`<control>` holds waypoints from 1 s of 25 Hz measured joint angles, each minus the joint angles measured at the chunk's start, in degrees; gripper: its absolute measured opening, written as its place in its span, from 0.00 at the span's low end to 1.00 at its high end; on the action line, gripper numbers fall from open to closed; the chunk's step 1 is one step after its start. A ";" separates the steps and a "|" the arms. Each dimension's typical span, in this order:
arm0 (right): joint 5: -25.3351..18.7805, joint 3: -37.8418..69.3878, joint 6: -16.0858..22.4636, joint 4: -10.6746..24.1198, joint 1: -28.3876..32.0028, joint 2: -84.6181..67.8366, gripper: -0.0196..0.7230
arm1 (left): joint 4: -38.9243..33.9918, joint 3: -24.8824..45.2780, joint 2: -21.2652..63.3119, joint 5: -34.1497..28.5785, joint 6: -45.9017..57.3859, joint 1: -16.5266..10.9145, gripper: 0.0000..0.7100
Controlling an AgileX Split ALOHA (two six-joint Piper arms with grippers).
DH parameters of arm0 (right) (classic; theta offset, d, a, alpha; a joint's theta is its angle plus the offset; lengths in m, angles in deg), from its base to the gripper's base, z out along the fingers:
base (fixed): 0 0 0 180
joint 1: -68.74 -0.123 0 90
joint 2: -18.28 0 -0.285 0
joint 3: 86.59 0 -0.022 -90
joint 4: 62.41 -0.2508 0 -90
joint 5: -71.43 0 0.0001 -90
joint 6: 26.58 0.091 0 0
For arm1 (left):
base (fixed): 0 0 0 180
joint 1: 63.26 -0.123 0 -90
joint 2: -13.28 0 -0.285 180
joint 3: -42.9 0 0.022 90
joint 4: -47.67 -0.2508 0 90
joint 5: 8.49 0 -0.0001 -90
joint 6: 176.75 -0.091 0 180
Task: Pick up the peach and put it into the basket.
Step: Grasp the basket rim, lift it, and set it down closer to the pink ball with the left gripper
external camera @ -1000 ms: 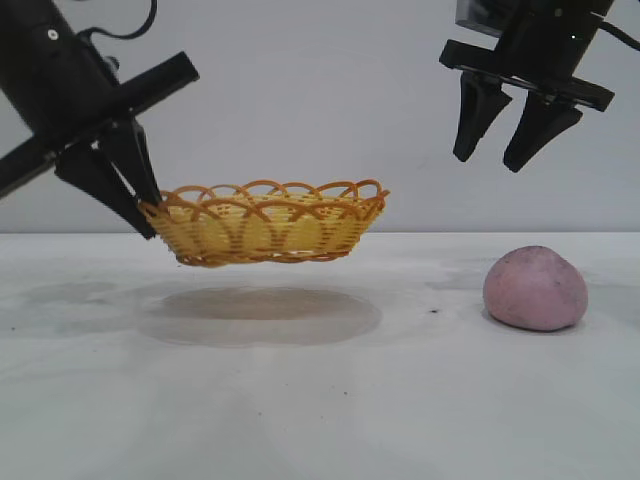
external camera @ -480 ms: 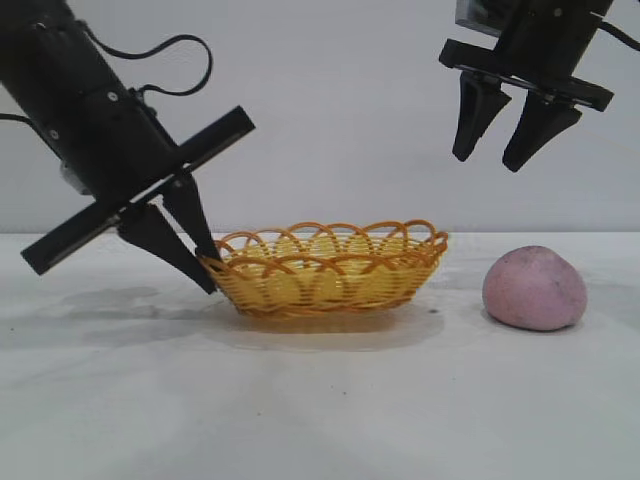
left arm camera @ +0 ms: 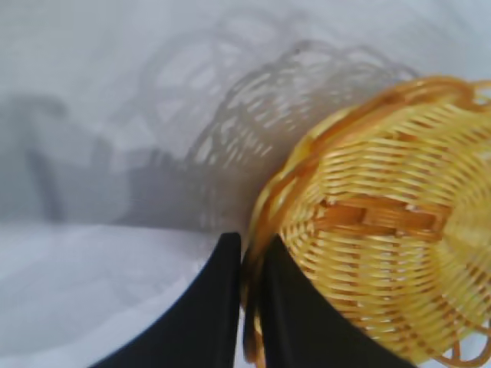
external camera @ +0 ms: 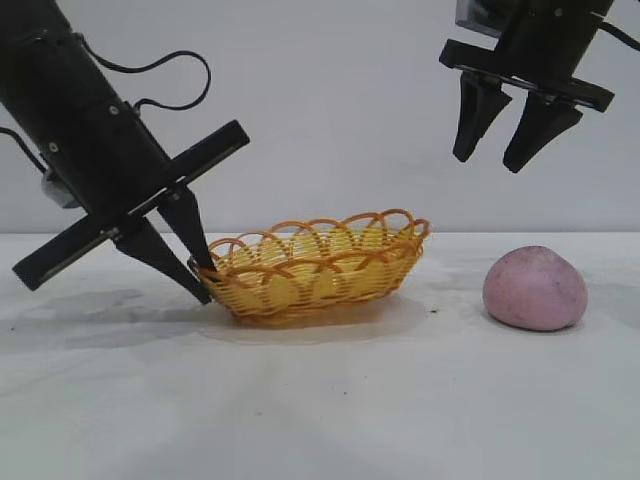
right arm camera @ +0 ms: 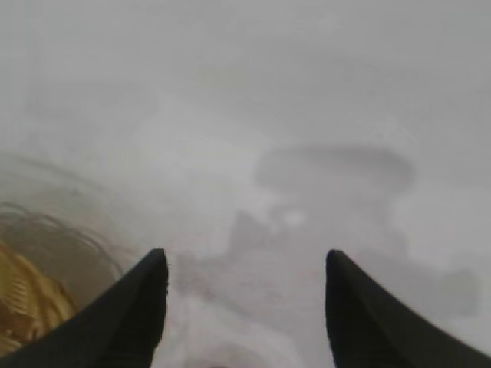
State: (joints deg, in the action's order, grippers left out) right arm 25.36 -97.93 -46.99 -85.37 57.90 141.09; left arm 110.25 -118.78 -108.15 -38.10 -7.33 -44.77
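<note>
The yellow-and-orange woven basket (external camera: 315, 265) rests on the white table, tilted, its right end raised. My left gripper (external camera: 203, 282) is shut on the basket's left rim; in the left wrist view the two black fingers (left arm camera: 219, 307) pinch the rim of the basket (left arm camera: 383, 230). The pink-mauve peach (external camera: 535, 288) lies on the table at the right, apart from the basket. My right gripper (external camera: 492, 158) is open and empty, high above the table, roughly above the peach. In the right wrist view my right gripper (right arm camera: 245, 264) shows spread fingers over bare table; the peach is not in that view.
The white table (external camera: 320, 400) stretches in front of the basket and peach. A plain grey wall is behind. A sliver of the basket (right arm camera: 23, 307) shows at the right wrist view's edge.
My left gripper carried the basket from the air down and rightward to the table, then drew it slightly left; it now tilts with its right end up. The right arm and peach have not moved.
</note>
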 joint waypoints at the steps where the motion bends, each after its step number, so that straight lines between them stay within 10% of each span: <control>1: 0.00 0.00 0.00 0.00 0.00 0.00 0.54 | 0.00 0.08 0.00 -0.30 0.00 0.00 0.43; 4: 0.00 0.00 0.00 0.00 0.00 0.00 0.54 | 0.00 0.08 0.43 -0.64 -1.29 0.00 0.59; 16: -0.45 0.00 0.00 0.00 0.00 0.00 0.54 | -12.42 0.32 9.73 0.58 -8.59 -0.37 0.61; 25: -0.45 0.00 0.00 0.00 0.00 0.00 0.54 | -30.84 0.35 13.26 -1.91 -8.81 -8.86 0.61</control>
State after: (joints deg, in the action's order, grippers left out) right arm 24.91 -97.93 -46.99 -85.37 57.90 141.09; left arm 79.41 -118.43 -94.89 -40.00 -16.14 -53.63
